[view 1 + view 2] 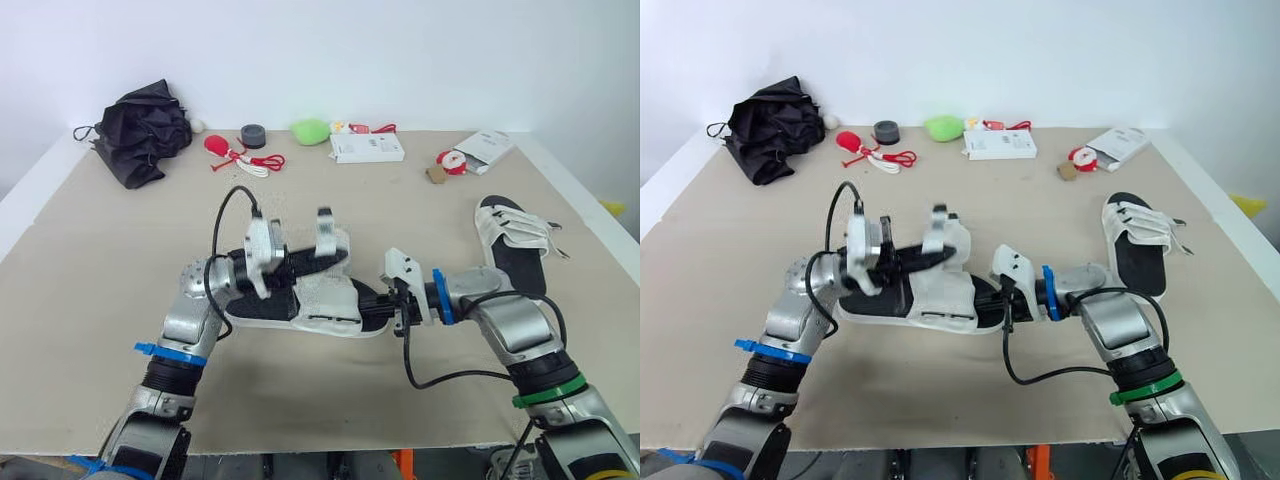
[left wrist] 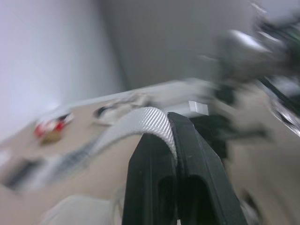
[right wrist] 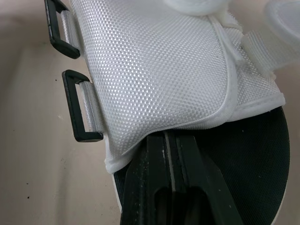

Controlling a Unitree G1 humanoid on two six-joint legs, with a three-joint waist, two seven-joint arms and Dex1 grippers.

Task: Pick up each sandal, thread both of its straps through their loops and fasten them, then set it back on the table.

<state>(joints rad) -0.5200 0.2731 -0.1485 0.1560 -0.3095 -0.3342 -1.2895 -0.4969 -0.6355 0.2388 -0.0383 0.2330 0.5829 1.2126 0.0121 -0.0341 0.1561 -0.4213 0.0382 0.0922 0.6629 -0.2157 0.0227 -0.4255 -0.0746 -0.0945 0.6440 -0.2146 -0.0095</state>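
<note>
Two black loops [image 3: 71, 108] show in the right wrist view, beside the right fingers [image 3: 150, 187] clamping the sandal [image 1: 328, 303] under its white mesh flap [image 3: 164, 70]; the left fingers [image 2: 147, 187] pinch a woven strap [image 2: 147, 121].

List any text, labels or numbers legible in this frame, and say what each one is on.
Nothing can be read.
White box at the far edge: print too small to read.
White packet to its right: print too small to read.
Held sandal and second sandal lying at the right: no print visible.
</note>
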